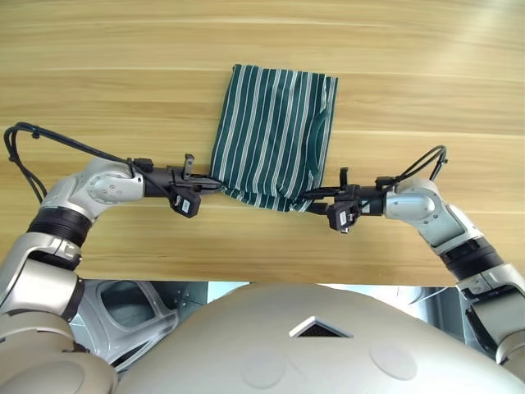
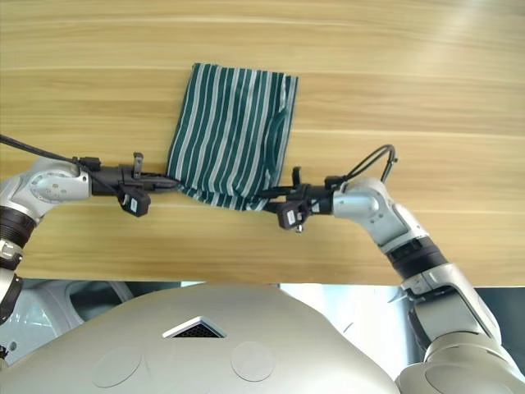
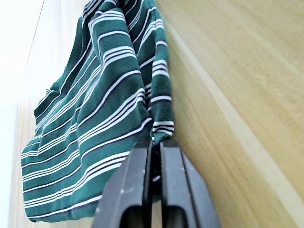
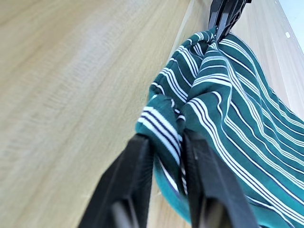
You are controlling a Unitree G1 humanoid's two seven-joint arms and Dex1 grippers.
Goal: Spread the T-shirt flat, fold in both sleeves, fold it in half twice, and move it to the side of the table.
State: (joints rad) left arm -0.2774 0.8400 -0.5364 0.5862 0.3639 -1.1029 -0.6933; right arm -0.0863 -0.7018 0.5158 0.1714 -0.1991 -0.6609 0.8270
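1. Two grippers hold the shirt (image 1: 275,131) at once: our left gripper (image 1: 215,186) has its near-left corner and our right gripper (image 1: 305,196) its near-right corner.
2. On the left, the fingers (image 3: 128,190) are pressed almost together, with only a thin pinch of striped hem between them.
3. On the right, the fingers stand a little farther apart, because a thicker bunch of cloth is wedged between them.
4. We see the shirt in the middle of the table (image 1: 98,49) as a narrow striped rectangle running away from us. Its far edge rests flat on the wood, while its near edge is drawn up at the two held corners.
5. No sleeve sticks out on either side, so we judge the sleeves folded in and a fold in half to be the step in hand.
6. Taking both near corners makes sense to us: they can travel together, so the near edge goes over straight and meets the far edge squarely.
7. Our arms come in low from either side with the grippers pointing inward, which leaves the cloth between them free to lift.
8. We think the bunched grip on the right is the risk, since the layers there could land uneven or slide apart.
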